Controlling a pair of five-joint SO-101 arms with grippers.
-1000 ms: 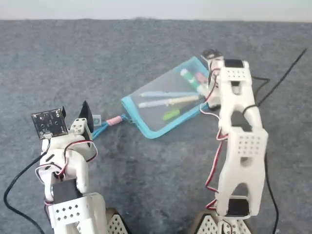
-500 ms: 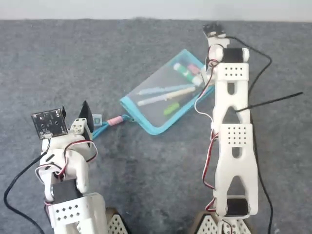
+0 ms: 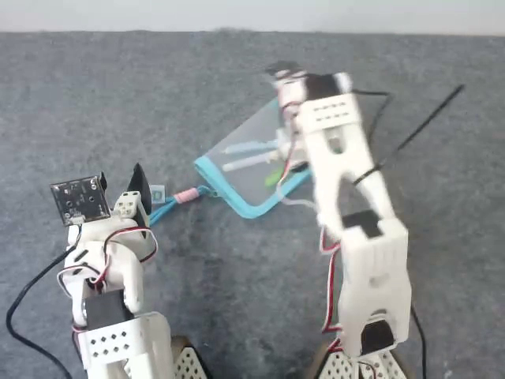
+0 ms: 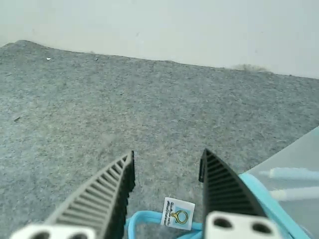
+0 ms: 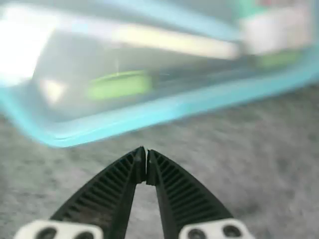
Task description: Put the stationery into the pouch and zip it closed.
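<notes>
My right gripper is pinched fully together on nothing, its tips just short of the pouch's teal edge. A green marker lies inside, behind the clear wall. My left gripper is spread wide above the pouch's blue strap and small tag. In the high view the pouch sits centre frame on grey carpet, with the right arm over its right end.

Your folded white left arm holds its black ribbed left gripper agape; your outstretched right arm has its right gripper pinched together.
</notes>
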